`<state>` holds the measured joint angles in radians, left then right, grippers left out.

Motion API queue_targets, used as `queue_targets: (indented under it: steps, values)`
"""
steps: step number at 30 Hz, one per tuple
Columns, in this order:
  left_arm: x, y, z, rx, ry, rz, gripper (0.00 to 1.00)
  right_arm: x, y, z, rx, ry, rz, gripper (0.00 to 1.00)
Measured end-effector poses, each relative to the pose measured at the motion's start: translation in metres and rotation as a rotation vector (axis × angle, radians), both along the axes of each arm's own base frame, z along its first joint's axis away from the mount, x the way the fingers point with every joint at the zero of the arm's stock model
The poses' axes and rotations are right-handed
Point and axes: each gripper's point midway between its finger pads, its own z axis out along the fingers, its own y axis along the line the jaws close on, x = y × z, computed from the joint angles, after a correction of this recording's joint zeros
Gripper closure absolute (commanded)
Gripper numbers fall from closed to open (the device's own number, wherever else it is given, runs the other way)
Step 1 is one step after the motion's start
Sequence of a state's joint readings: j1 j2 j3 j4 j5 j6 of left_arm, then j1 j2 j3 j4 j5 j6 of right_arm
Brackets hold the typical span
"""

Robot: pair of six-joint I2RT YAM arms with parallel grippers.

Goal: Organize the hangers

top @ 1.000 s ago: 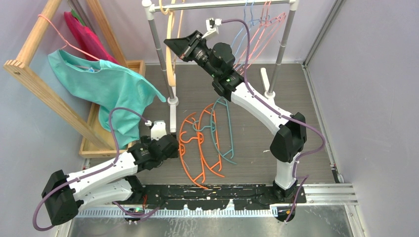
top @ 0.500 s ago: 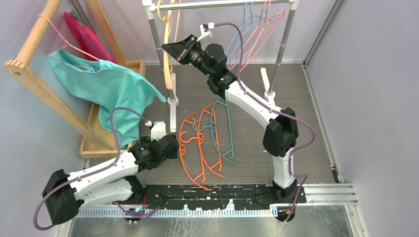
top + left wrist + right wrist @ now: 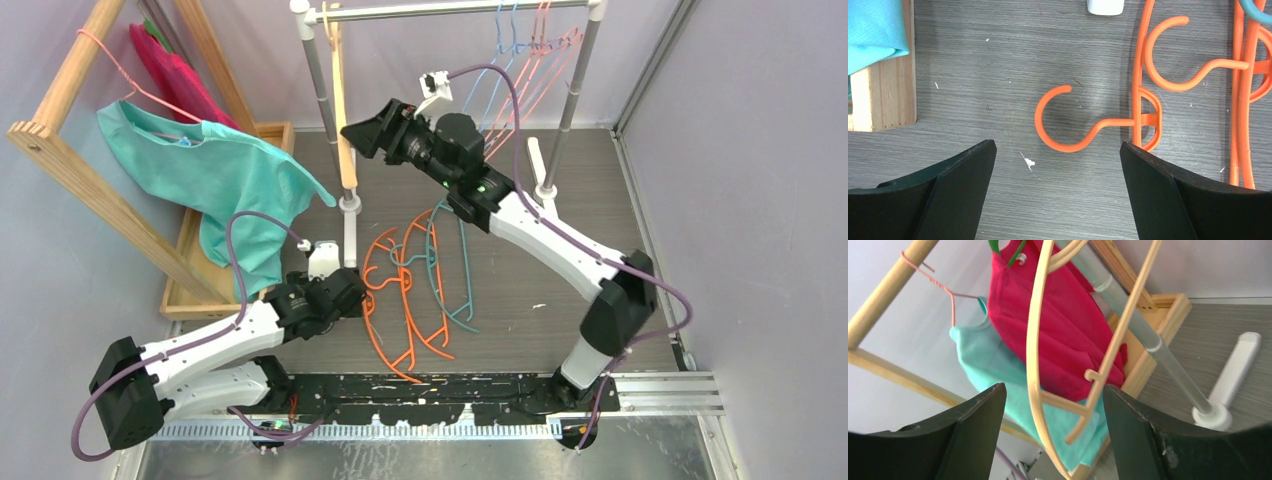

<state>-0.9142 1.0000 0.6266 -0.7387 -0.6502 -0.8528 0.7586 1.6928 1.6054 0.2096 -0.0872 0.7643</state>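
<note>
**Two spread claws, several hangers on the rail, more on the table**

From the top view, the right claw (image 3: pixel 362 128) is up near the left end of the rail (image 3: pixel 450 8), just beside the tan hanger (image 3: pixel 339 80), which hangs from that rail. Its jaws are spread and hold nothing. The wire hangers (image 3: pixel 530 65) hang together at the right end of the rail. I think hangers are sorted there by kind. The orange hangers (image 3: pixel 372 330) and the teal hangers (image 3: pixel 437 270) lie mixed on the table (image 3: pixel 560 200) between the arms, not yet hung. The left claw (image 3: pixel 350 292) is low at their left edge.

From the left wrist, the left claw (image 3: pixel 1055 150) is wide apart and empty, pointing down at the table. An orange hook (image 3: pixel 1039 120) lies flat between the line of the two jaws, a little ahead of them. This looks like lining up for a pick at the hook or neck, the easiest part to pinch.

From the right wrist, the right claw (image 3: pixel 1053 400) is also spread. One curved arm of the tan hanger (image 3: pixel 1032 340) passes between the jaws, closer to one jaw, and I see no contact. Behind it are a red cloth (image 3: pixel 1063 330) and a teal shirt (image 3: pixel 983 365).
</note>
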Motion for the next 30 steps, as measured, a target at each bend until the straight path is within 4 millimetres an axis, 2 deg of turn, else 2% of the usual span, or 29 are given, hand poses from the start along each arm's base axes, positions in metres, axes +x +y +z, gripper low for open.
queue_targets:
  steps: [5, 7, 9, 10, 11, 13, 17, 20, 24, 27, 30]
  values:
    - [0.000, 0.000, -0.002, 0.007, 0.006, -0.001, 0.02, -0.044, -0.026, 0.003, -0.139, -0.089, -0.050, 0.19]
    - [0.000, 0.000, -0.004, 0.017, 0.012, -0.002, 0.02, -0.060, -0.034, -0.003, -0.212, -0.119, -0.068, 0.19]
    - [0.000, 0.000, -0.005, 0.028, 0.021, -0.003, 0.02, -0.072, -0.040, -0.017, -0.290, -0.132, -0.087, 0.19]
    - [0.000, 0.000, -0.006, 0.032, 0.024, -0.003, 0.02, -0.079, -0.049, -0.040, -0.378, -0.128, -0.106, 0.19]
    - [0.001, -0.001, -0.006, 0.036, 0.027, -0.004, 0.02, -0.084, -0.049, -0.047, -0.404, -0.125, -0.099, 0.19]
    - [0.001, -0.002, -0.007, 0.040, 0.031, -0.004, 0.02, -0.096, -0.055, -0.082, -0.515, -0.106, -0.101, 0.21]
    - [0.003, -0.005, -0.005, 0.042, 0.034, -0.007, 0.02, -0.130, -0.080, -0.180, -0.788, -0.032, -0.070, 0.29]
    - [0.003, -0.004, -0.008, 0.052, 0.041, -0.008, 0.02, -0.157, -0.106, -0.249, -0.970, 0.053, -0.014, 0.31]
    - [0.002, -0.004, -0.012, 0.068, 0.057, -0.009, 0.02, -0.174, -0.140, -0.305, -1.102, 0.150, -0.009, 0.31]
    - [0.002, -0.006, -0.014, 0.069, 0.065, -0.012, 0.02, -0.177, -0.156, -0.324, -1.165, 0.190, -0.032, 0.36]
    - [0.002, -0.007, -0.014, 0.063, 0.067, -0.014, 0.02, -0.174, -0.156, -0.339, -1.201, 0.209, -0.044, 0.43]
